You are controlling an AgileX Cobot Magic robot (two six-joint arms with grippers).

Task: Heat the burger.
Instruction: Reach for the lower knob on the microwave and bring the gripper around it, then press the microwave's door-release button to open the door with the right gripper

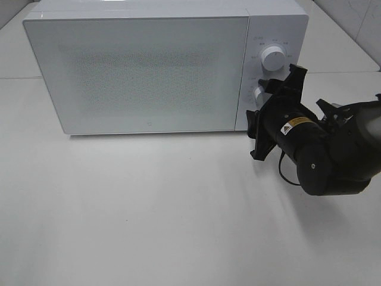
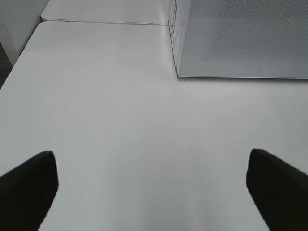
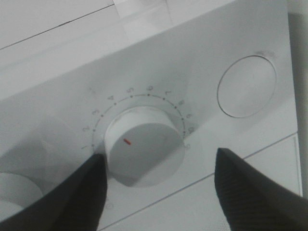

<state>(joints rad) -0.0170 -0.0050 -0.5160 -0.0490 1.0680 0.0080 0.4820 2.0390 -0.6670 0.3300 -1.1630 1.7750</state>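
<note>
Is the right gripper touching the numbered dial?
Cannot tell. Right wrist view: one finger stands clear of the dial; the other overlaps its edge, contact unclear.

One microwave [image 1: 143, 65] sits on one table [image 1: 149, 214]. The microwave's panel holds two knobs, the upper knob [image 1: 272, 56] and the lower knob [image 3: 144, 151], plus one round button [image 3: 247, 86].

The microwave [image 1: 149, 11] has a smooth white casing, plastic or painted metal; which cannot be told. Its door [image 1: 143, 71] is a glossy pane with a fine dotted screen behind it. The timer knob [image 3: 144, 151] is smooth white plastic with a satin face, on a matt control panel [image 3: 202, 62]. The worktop [image 1: 149, 214] is white and smooth with a faint sheen. The right gripper [image 3: 159, 166] and left gripper [image 2: 151, 159] look like matt black plastic.
</note>
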